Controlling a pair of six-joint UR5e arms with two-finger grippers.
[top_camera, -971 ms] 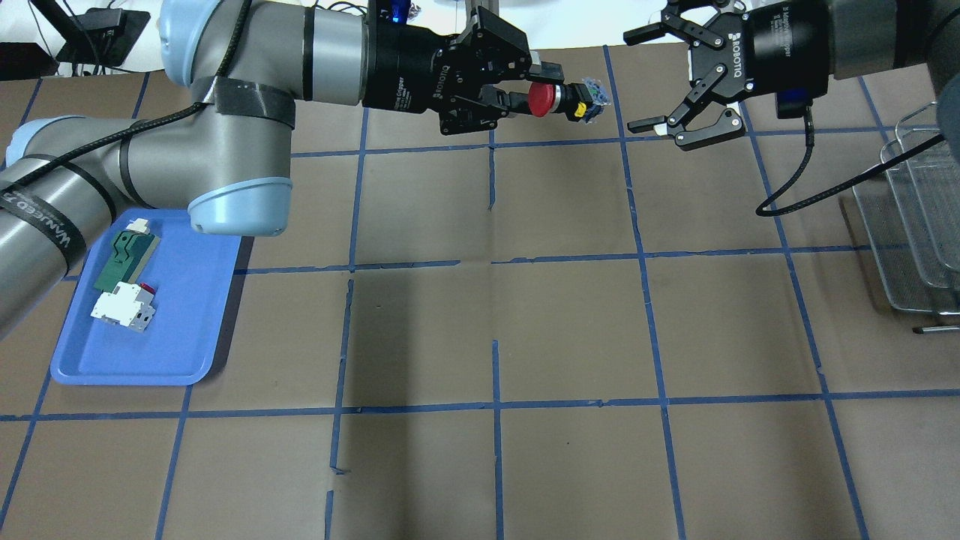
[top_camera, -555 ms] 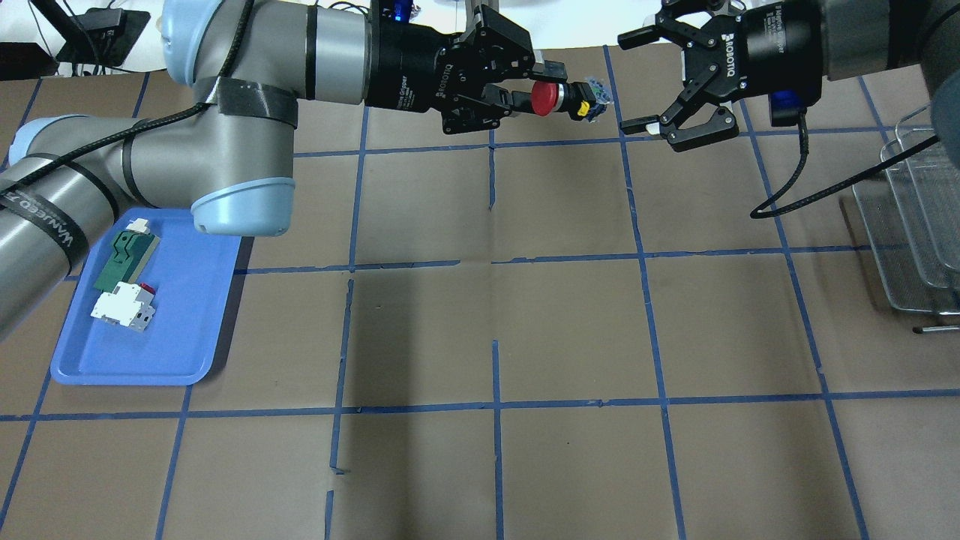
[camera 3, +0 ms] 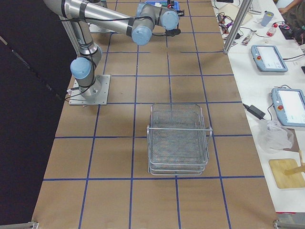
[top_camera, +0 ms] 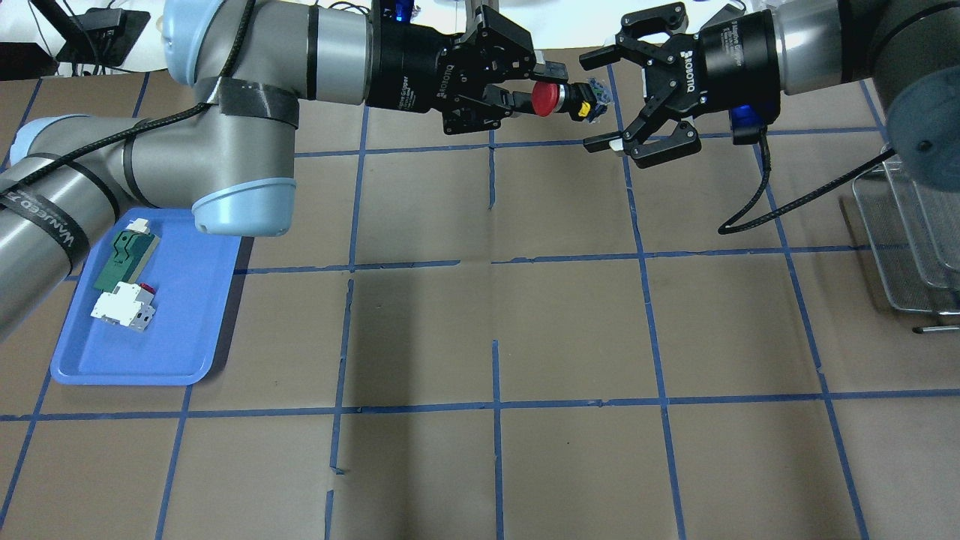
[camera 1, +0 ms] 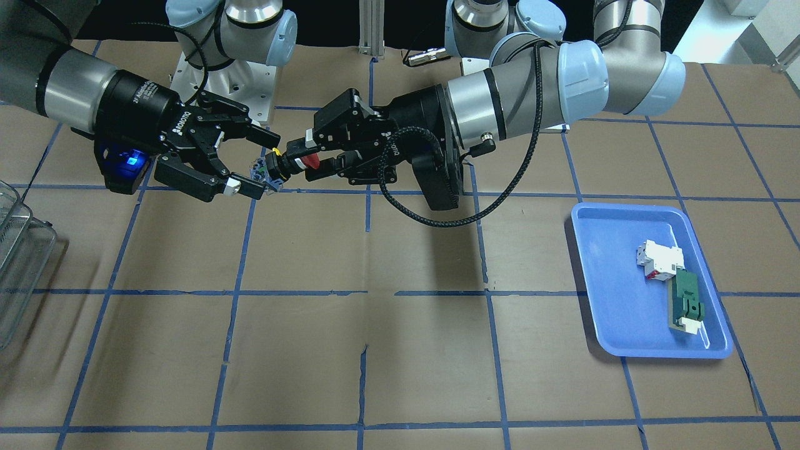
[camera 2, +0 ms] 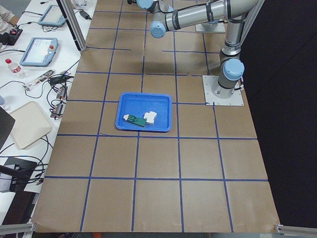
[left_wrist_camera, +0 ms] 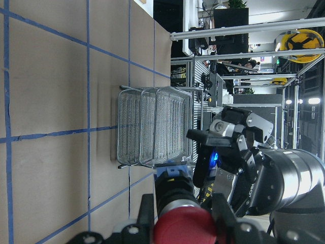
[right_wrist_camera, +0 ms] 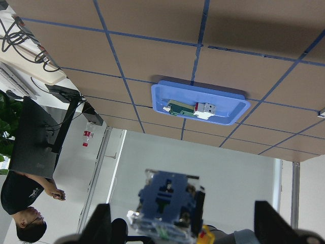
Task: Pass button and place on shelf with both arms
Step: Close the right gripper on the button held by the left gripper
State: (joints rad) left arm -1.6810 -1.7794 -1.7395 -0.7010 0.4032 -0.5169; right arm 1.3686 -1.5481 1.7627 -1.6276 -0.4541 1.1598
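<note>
The button (top_camera: 564, 100) has a red cap, a black barrel with a yellow ring and a bluish base. It is held level in the air over the table's far side. My left gripper (top_camera: 538, 88) is shut on its red cap, as the front view (camera 1: 306, 156) also shows. My right gripper (top_camera: 600, 98) is open, its jaws standing either side of the bluish base (right_wrist_camera: 167, 203) without touching it; the front view (camera 1: 261, 164) shows the same. The wire-mesh shelf (top_camera: 911, 225) stands at the table's right edge, also in the right side view (camera 3: 178, 138).
A blue tray (top_camera: 187, 330) at the left holds a green flat part (top_camera: 124, 259) and a white block with red (top_camera: 124, 307). A black cable (top_camera: 795, 199) hangs from my right wrist. Blue tape lines grid the brown table.
My right gripper has moved left toward the button, still open, so its jaws now stand around the bluish base. My left gripper holds the button almost still.
</note>
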